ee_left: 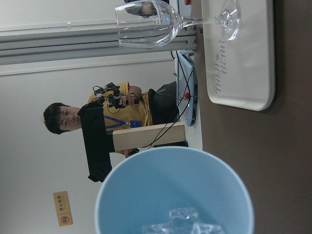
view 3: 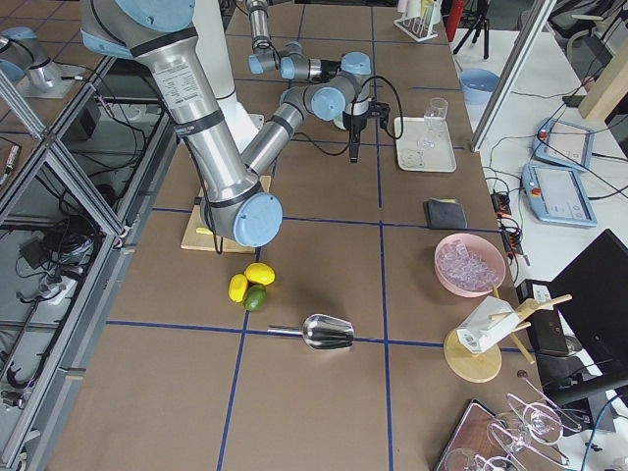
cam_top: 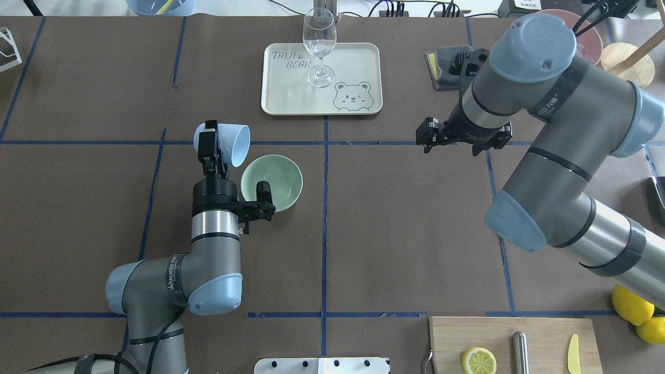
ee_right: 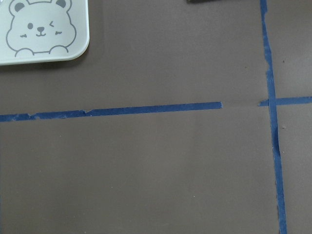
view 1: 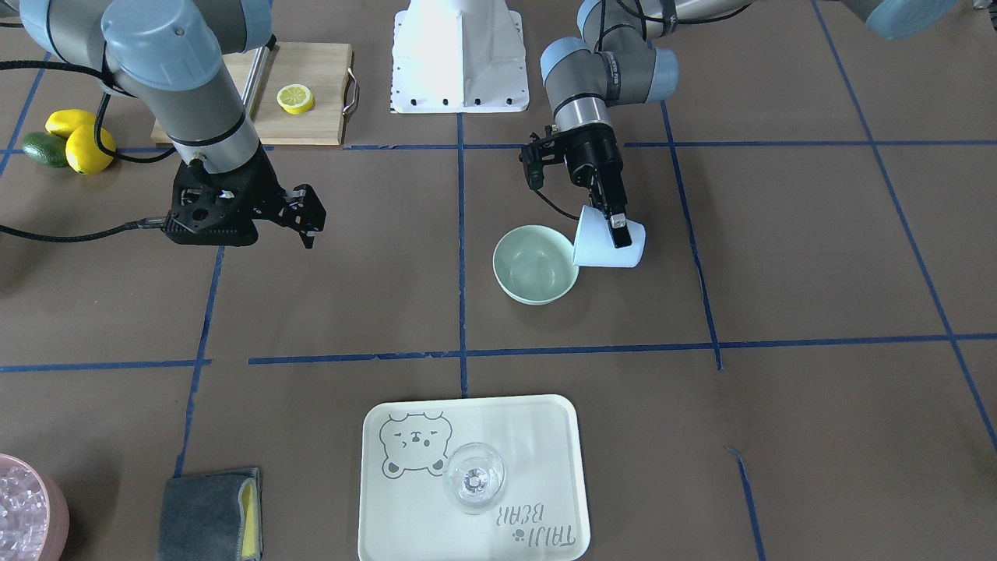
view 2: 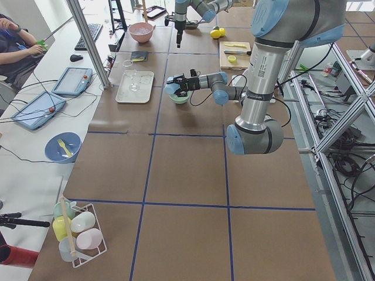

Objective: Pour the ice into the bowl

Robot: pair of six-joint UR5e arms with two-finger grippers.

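Observation:
My left gripper (view 1: 613, 224) is closed around the body of a light blue cup (view 1: 609, 243), both fingers outside. The cup (cam_top: 224, 144) is tipped on its side with its mouth toward the pale mint-green bowl (view 1: 536, 265), which stands right beside it. The bowl (cam_top: 273, 182) looks empty. In the left wrist view a few clear ice cubes (ee_left: 183, 223) lie inside the cup (ee_left: 146, 195) near its rim. My right gripper (view 1: 306, 218) hovers open over bare table, far from the bowl, with nothing in it (cam_top: 427, 137).
A cream bear tray (view 1: 374, 483) carries a wine glass (view 1: 473, 477). A pink tub of ice (view 3: 469, 263), a grey cloth (view 1: 209, 514), a metal scoop (view 3: 329, 332), lemons (view 1: 78, 140) and a cutting board (view 1: 311, 125) with a lemon slice (view 1: 296, 99) ring the table.

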